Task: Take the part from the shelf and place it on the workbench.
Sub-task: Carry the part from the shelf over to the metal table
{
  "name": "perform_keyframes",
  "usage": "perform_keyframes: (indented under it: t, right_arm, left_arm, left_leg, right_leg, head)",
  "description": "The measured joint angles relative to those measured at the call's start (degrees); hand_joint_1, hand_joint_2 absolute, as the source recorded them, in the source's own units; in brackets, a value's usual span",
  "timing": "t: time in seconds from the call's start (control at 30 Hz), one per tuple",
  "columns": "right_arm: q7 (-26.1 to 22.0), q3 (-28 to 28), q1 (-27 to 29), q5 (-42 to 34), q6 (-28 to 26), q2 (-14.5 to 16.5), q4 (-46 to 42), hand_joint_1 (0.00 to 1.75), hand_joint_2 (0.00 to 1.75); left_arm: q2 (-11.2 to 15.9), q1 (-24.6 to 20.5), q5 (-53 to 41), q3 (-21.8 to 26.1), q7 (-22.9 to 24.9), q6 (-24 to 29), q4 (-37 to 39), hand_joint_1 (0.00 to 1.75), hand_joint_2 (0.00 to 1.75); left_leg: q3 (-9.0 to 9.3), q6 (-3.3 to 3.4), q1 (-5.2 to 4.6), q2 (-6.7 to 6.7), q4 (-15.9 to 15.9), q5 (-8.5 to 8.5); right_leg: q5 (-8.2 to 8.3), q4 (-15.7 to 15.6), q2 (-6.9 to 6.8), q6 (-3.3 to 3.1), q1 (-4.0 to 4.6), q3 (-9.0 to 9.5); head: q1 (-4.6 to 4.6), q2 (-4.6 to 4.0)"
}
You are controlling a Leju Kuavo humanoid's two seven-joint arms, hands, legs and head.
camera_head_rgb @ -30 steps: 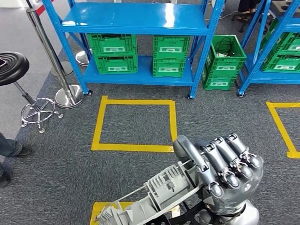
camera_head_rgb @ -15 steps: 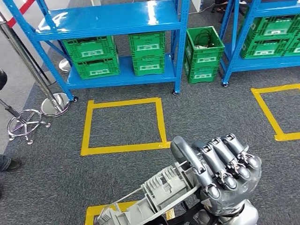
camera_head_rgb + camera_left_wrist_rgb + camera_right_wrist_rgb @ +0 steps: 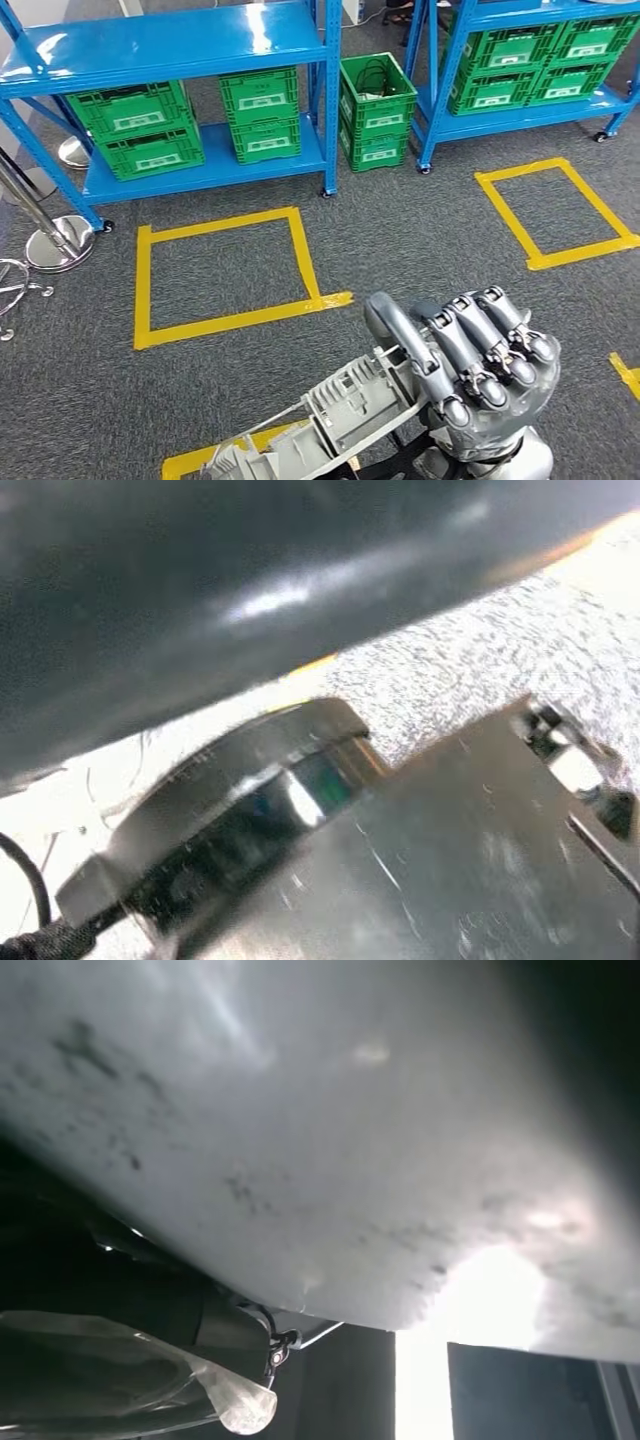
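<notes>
Fingers [image 3: 483, 365] of right hand [image 3: 472, 375] curled tight around grey part [image 3: 340, 415], which juts out beside them above carpet; left hand's state undeterminable; advisable: hold grip firm and part level until worktop is reached.

We are in a workshop or warehouse floor. Blue steel shelving racks [image 3: 173, 50] on small caster wheels carry green plastic storage crates [image 3: 260, 110], and another green crate [image 3: 376, 108] holding dark cables sits on the floor between two racks. Squares of yellow tape [image 3: 219, 270] mark stations on the grey carpet [image 3: 407, 240]. A chrome post base [image 3: 51, 243] stands to the left.
</notes>
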Motion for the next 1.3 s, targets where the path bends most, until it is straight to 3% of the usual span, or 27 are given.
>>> perform_keyframes:
  t: [0.07,0.1,0.13,0.2,0.27,0.3,0.37,0.43,0.47,0.5,0.57,0.63,0.7,0.73,0.8,0.87,0.9,0.93,1.0,1.07,1.13,1.17,1.2,1.23,1.3]
  right_arm:
    - [-0.2,0.0,-0.1,0.0,0.0,0.0,0.1,1.75,1.75]
    - [-0.3,0.0,-0.1,0.0,0.0,0.0,0.1,1.75,1.75]
    - [-0.4,0.0,-0.1,0.0,0.0,0.0,0.2,1.75,1.75]
    - [-0.6,0.1,-0.5,0.0,0.0,0.0,0.3,1.75,1.75]
    - [-0.7,0.3,-1.2,0.0,0.0,0.0,0.6,1.75,1.75]
    - [-0.8,0.5,-1.5,0.0,0.0,0.1,0.8,1.75,1.75]
    - [-0.9,0.8,-1.9,0.0,0.0,0.2,1.2,1.75,1.75]
    - [-1.0,1.0,-2.1,0.0,0.0,0.3,1.5,1.75,1.75]
    - [-1.0,1.0,-2.3,0.0,0.0,0.4,1.7,1.75,1.75]
    - [-1.0,1.1,-2.4,0.0,0.0,0.5,1.8,1.75,1.75]
    - [-1.0,1.1,-2.5,0.0,0.0,0.6,2.1,1.75,1.75]
    - [-1.1,1.2,-2.5,0.0,0.0,0.6,2.2,1.75,1.75]
    - [-1.1,1.2,-2.5,0.0,0.0,0.6,2.2,1.75,1.75]
    - [-1.1,1.2,-2.5,0.0,0.0,0.6,2.3,1.75,1.75]
    - [-1.1,1.2,-2.5,0.0,0.0,0.7,2.4,1.75,1.75]
    - [-1.1,1.3,-2.5,0.0,0.0,0.8,2.5,1.75,1.75]
    - [-1.2,1.3,-2.4,0.0,0.0,0.8,2.5,1.75,1.75]
    - [-1.3,1.3,-2.3,0.0,0.0,0.8,2.5,1.75,1.75]
    - [-1.4,1.2,-2.1,0.0,0.0,0.8,2.4,1.75,1.75]
    - [-1.6,1.2,-1.9,0.0,0.0,0.8,2.3,1.75,1.75]
    - [-1.7,1.1,-1.6,0.0,0.0,0.8,2.2,1.75,1.75]
    - [-1.8,1.0,-1.5,0.0,0.0,0.8,2.2,1.75,1.75]
    - [-1.9,1.0,-1.4,0.0,0.0,0.8,2.2,1.75,1.75]
    - [-2.0,0.9,-1.4,0.0,0.0,0.8,2.1,1.75,1.75]
    - [-2.1,0.9,-1.5,0.0,0.0,0.8,2.0,1.75,1.75]
  left_arm:
    - [0.1,0.3,0.2,0.1,-0.2,-0.1,0.0,0.0,0.0]
    - [0.2,0.4,0.3,0.1,-0.3,-0.3,0.1,0.0,0.0]
    - [0.3,0.4,0.4,0.2,-0.5,-0.5,0.1,0.0,0.0]
    - [0.6,0.2,0.5,0.3,-0.8,-1.5,0.1,0.0,0.0]
    - [1.3,-0.2,0.7,0.4,-1.0,-2.6,0.2,0.0,0.0]
    - [1.6,-0.4,0.9,0.6,-1.2,-3.0,0.2,0.0,0.0]
    - [2.2,-0.6,1.1,0.9,-1.5,-3.7,0.3,0.0,0.0]
    - [2.7,-0.9,1.1,1.1,-1.6,-4.0,0.3,0.0,0.0]
    - [2.8,-1.0,1.1,1.2,-1.6,-4.1,0.3,0.0,0.0]
    - [3.0,-1.0,1.1,1.2,-1.6,-4.3,0.3,0.0,0.0]
    - [3.2,-0.9,1.0,1.2,-1.6,-4.4,0.3,0.0,0.0]
    - [3.3,-0.8,1.0,1.2,-1.6,-4.4,0.3,0.0,0.0]
    - [3.3,-0.8,1.0,1.2,-1.6,-4.4,0.3,0.0,0.0]
    - [3.3,-0.8,1.0,1.2,-1.6,-4.4,0.3,0.0,0.0]
    - [3.5,-0.8,1.0,1.2,-1.6,-4.4,0.3,0.0,0.0]
    - [3.8,-1.0,0.9,1.2,-1.6,-4.4,0.4,0.0,0.0]
    - [3.8,-1.1,0.9,1.2,-1.5,-4.4,0.4,0.0,0.0]
    - [3.7,-1.1,0.8,1.2,-1.5,-4.4,0.4,0.0,0.0]
    - [3.7,-1.2,0.5,1.2,-1.3,-4.4,0.4,0.0,0.0]
    - [3.7,-1.2,0.3,1.3,-0.9,-4.4,0.5,0.0,0.0]
    - [3.7,-1.1,0.2,1.2,-0.7,-4.4,0.5,0.0,0.0]
    - [3.6,-1.1,0.1,1.2,-0.6,-4.4,0.5,0.0,0.0]
    - [3.5,-1.2,0.0,1.2,-0.6,-4.5,0.5,0.0,0.0]
    - [3.4,-1.3,0.0,1.3,-0.6,-4.5,0.5,0.0,0.0]
    - [3.3,-1.6,-0.1,1.2,-0.6,-4.5,0.5,0.0,0.0]
  left_leg:
    - [-0.2,0.05,-0.09,1.74,0.0,0.06]
    - [-0.26,0.04,-0.11,2.6,0.1,0.05]
    - [-0.3,-0.01,-0.11,3.39,0.1,0.02]
    - [-0.35,-0.31,-0.15,4.67,0.5,-0.17]
    - [-0.48,-0.99,-0.43,5.56,1.1,-0.53]
    - [-0.53,-1.33,-0.57,5.93,1.4,-0.6]
    - [-0.61,-1.9,-0.63,6.63,1.5,-0.59]
    - [-1.1,-2.55,-0.4,5.29,2.9,-1.91]
    - [-1.99,-2.88,-0.24,3.97,5.2,-3.61]
    - [-3.34,-3.13,-0.08,2.55,8.7,-5.76]
    - [-6.39,-3.34,0.06,1.4,16.3,-9.4]
    - [-7.68,-3.37,0.07,1.29,19.4,-10.51]
    - [-7.74,-3.36,0.07,1.29,19.6,-10.5]
    - [-7.68,-3.34,0.07,1.28,19.6,-10.3]
    - [-3.48,-2.8,0.2,-0.79,10.8,-5.98]
    - [0.67,-2.2,0.2,-2.87,1.9,-2.01]
    - [0.74,-2.0,0.2,-2.79,1.4,-2.04]
    - [0.74,-1.72,0.22,-2.19,1.2,-1.81]
    - [0.73,-1.04,0.37,-0.77,0.7,-1.33]
    - [0.56,-0.69,0.23,0.79,0.6,-1.2]
    - [0.41,-0.64,0.02,2.46,0.7,-1.21]
    - [0.38,-0.64,-0.07,3.25,0.7,-1.23]
    - [0.4,-0.65,-0.15,3.97,0.8,-1.26]
    - [0.45,-0.7,-0.22,4.58,0.8,-1.32]
    - [0.48,-1.02,-0.56,5.57,1.0,-1.52]
  right_leg:
    - [-2.92,6.5,-1.4,0.56,-0.23,-2.75]
    - [-3.0,7.8,-1.69,0.77,-0.31,-3.12]
    - [-2.06,6.9,-2.0,0.92,-0.39,-2.35]
    - [1.01,0.0,-3.68,0.96,-0.45,1.91]
    - [2.53,-5.9,-5.18,0.15,-0.28,5.46]
    - [2.53,-6.7,-5.41,-0.37,-0.14,5.97]
    - [2.82,-6.7,-4.38,-1.38,-0.07,5.76]
    - [3.24,-6.9,-3.52,-2.16,-0.27,5.47]
    - [3.47,-7.0,-3.06,-2.52,-0.41,5.33]
    - [3.62,-7.0,-2.56,-2.74,-0.44,5.14]
    - [3.86,-6.9,-1.42,-2.95,-0.43,4.79]
    - [3.96,-6.9,-0.81,-2.96,-0.4,4.66]
    - [3.98,-6.9,-0.73,-2.96,-0.4,4.65]
    - [4.01,-6.9,-0.53,-2.94,-0.4,4.63]
    - [4.36,-6.8,1.43,-2.47,-0.43,4.36]
    - [4.97,-6.8,3.79,-1.53,-0.61,3.76]
    - [5.24,-6.8,4.39,-1.02,-0.63,3.38]
    - [5.23,-6.8,4.09,-0.69,-0.67,3.03]
    - [3.39,-4.0,1.58,-0.29,-0.5,1.31]
    - [-0.39,3.0,-1.07,-0.1,-0.4,-1.99]
    - [-2.45,8.8,-1.59,0.06,-0.4,-4.42]
    - [-1.99,8.8,-1.72,0.04,-0.39,-4.12]
    - [-0.61,6.5,-2.02,-0.07,-0.37,-2.58]
    - [1.16,2.6,-2.66,-0.26,-0.3,-0.18]
    - [3.07,-4.7,-4.74,-0.83,0.12,4.22]
  head:
    - [0.15,0.0]
    - [0.15,0.0]
    - [0.15,0.0]
    - [0.16,0.0]
    - [0.17,0.0]
    - [0.14,0.0]
    - [0.1,0.0]
    - [-0.05,0.0]
    - [-0.24,0.0]
    - [-0.42,0.0]
    - [-0.62,0.0]
    - [-0.64,0.0]
    - [-0.64,0.0]
    - [-0.63,0.0]
    - [-0.68,0.0]
    - [-0.7,0.0]
    - [-0.69,0.0]
    - [-0.67,0.0]
    - [-0.32,0.0]
    - [0.05,0.0]
    - [0.09,0.0]
    - [0.09,0.0]
    - [0.09,0.0]
    - [0.09,0.0]
    - [0.07,0.0]
